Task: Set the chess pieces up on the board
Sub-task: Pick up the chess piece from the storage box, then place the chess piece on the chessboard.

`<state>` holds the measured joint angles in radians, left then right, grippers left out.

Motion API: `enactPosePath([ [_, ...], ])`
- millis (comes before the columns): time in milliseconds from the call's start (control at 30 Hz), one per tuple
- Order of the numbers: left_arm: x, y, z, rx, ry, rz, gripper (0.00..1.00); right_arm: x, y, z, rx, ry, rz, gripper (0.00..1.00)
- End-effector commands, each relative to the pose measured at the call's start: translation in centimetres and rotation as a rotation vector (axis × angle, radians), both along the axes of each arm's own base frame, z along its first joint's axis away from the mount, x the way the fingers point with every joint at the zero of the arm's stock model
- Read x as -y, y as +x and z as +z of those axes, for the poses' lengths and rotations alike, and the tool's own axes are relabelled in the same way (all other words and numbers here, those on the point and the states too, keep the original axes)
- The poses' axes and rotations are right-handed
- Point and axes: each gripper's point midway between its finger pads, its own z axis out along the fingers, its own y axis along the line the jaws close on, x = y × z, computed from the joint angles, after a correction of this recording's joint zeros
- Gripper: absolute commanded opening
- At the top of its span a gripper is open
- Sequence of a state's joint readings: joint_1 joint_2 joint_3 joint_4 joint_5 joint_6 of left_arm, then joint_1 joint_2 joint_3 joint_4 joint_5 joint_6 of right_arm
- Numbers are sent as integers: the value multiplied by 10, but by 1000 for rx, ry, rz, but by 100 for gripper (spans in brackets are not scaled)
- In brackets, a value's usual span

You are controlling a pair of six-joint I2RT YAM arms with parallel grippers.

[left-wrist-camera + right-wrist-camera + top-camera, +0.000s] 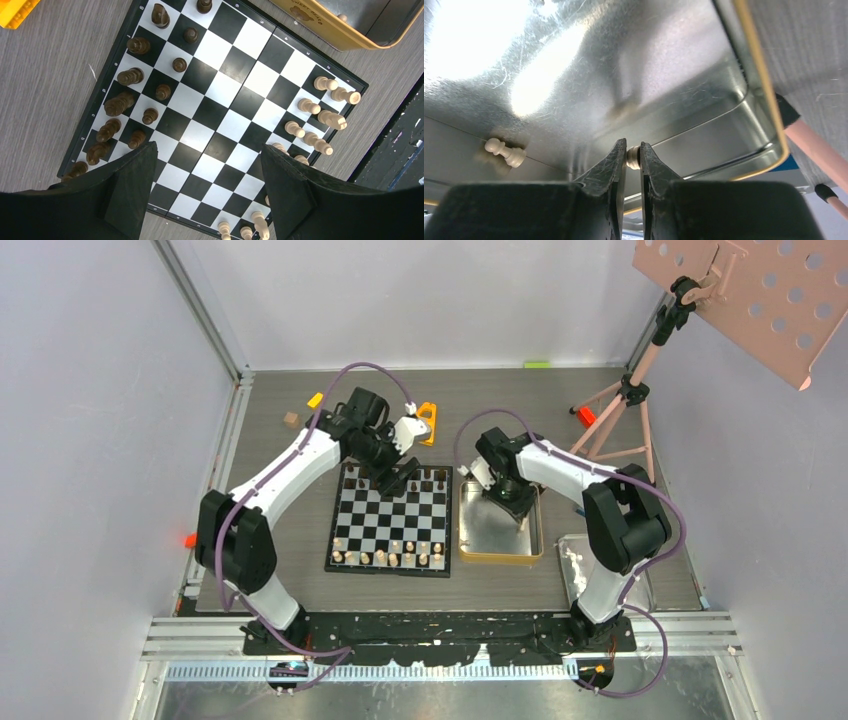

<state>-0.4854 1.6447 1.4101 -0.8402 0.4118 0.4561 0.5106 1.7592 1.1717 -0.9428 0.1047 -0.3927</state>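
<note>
The step in hand is a pick from the gold tin (500,558), which lies at 3 o'clock of the board (385,515) in the top view. The right gripper (633,150) is down inside the tin with its jaws drawn almost together on a small pale piece (632,157). Both fingers look to touch its rounded end, so I judge it pinched, though too little shows to tell what kind of piece it is. A second pale pawn (505,151) lies on its side on the tin floor at 9 o'clock of the fingers, apart from them.

The left gripper (207,147) hangs over the board with its jaws wide and nothing between them. Dark pieces (130,75) fill the 12 o'clock edge of the board in the top view, and pale pieces (320,117) stand along the 6 o'clock edge, where a few squares look unfilled.

Next the pinched piece has to be lifted clear of the tin wall, carried toward 9 o'clock and set upright on a free square in the pale rows without knocking its neighbours
</note>
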Motion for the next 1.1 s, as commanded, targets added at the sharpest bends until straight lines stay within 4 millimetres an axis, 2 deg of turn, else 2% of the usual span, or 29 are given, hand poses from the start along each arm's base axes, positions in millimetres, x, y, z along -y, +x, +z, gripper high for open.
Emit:
enactPosePath([
  [0,2,1,13,57,-34,1,78,-13,13,26,55,63,-7,8],
  [100,8,2,13,37,-65,32,79,-20,20,35,73,113,-40,6],
  [200,19,3,18,4,-130,70,79,-38,29,51,78,249,-108,4],
  [367,45,4,38,-85,-291,157,78,-63,47,76,140,437,-204,1],
  [567,72,18,63,-194,-450,278,76,-91,79,108,275,621,-337,1],
  [800,100,25,91,-368,-608,378,66,-111,96,143,335,773,-443,1],
  [1067,123,25,96,-497,-711,444,52,-122,102,175,340,916,-556,1],
])
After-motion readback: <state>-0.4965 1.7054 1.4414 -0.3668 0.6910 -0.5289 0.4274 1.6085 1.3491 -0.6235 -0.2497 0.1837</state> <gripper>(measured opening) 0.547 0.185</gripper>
